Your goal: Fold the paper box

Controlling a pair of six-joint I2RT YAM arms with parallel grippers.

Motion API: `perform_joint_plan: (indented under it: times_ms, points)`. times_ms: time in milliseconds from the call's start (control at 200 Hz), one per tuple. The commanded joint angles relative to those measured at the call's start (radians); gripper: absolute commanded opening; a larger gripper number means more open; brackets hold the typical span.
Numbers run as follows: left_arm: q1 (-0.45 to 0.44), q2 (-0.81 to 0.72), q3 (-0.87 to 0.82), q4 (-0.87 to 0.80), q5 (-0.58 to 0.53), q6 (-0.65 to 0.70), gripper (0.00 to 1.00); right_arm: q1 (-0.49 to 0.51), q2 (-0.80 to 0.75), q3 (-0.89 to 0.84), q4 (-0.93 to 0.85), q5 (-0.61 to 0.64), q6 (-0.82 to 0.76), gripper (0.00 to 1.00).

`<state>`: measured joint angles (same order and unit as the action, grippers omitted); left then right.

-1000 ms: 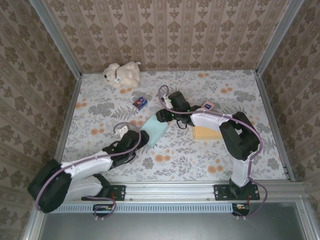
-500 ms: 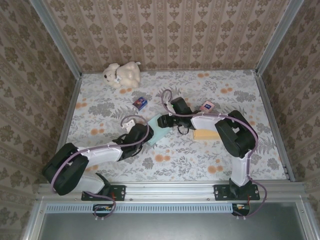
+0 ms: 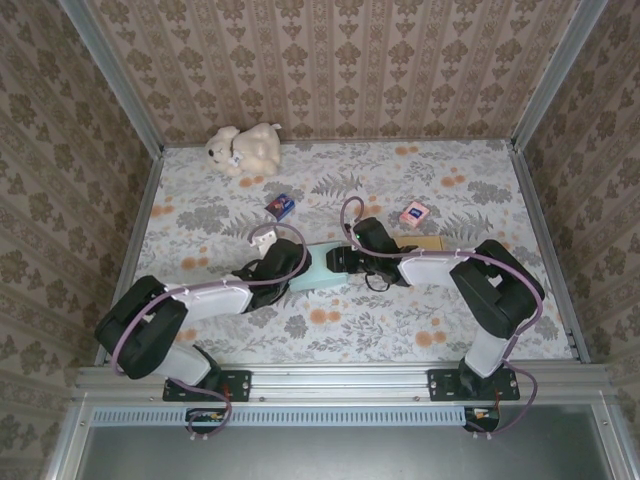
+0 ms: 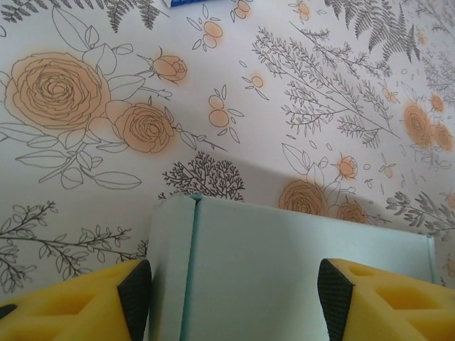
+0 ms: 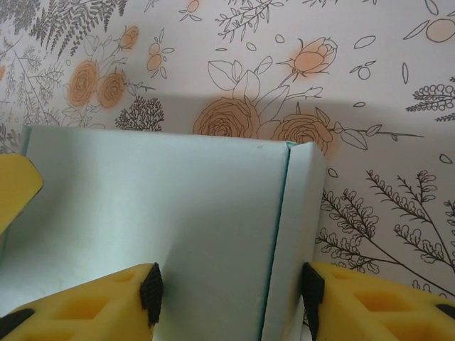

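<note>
**A:** Wide shot: a bench under flowered cloth, patterned wallpaper walls on three sides, and a left rail hard along that edge.

**B:** Far left corner, a plush toy sits by the back wall. A small blue box lies nearer the middle, well apart from the toy.

**A:** Centre bench: the mint paper box lies between the arms. The left pincer is at its left end, jaws apart across a crease.

**B:** The right pincer is at the other end, jaws apart too, one finger over the face and one by the end flap. Whether either is pressing, I can't tell.

**A:** Further right, a pink box and a tan flat piece lie just behind that forearm.

**B:** Then bare cloth to the right rail, along the back wall, and along the near strip.
</note>
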<state>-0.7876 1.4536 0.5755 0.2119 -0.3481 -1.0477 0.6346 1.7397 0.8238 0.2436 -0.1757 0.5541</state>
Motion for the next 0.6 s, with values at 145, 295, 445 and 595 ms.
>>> perform_joint_plan:
  times_ms: [145,295,445,595]
  points:
    - [0.046,0.011,0.031,0.062,-0.027,0.087,0.68,0.014,-0.062,-0.045,0.011,0.067,0.022,0.57]
    - [0.048,0.019,0.014,0.124,-0.032,0.131,0.70,0.014,-0.119,-0.077,-0.001,0.120,0.025,0.57]
    - [0.066,0.006,0.000,0.146,-0.009,0.149,0.71,0.016,-0.167,-0.109,-0.001,0.145,0.040,0.57]
    - [0.071,-0.136,-0.026,0.092,0.000,0.227,0.75,0.019,-0.248,-0.111,-0.066,0.183,0.004,0.57]
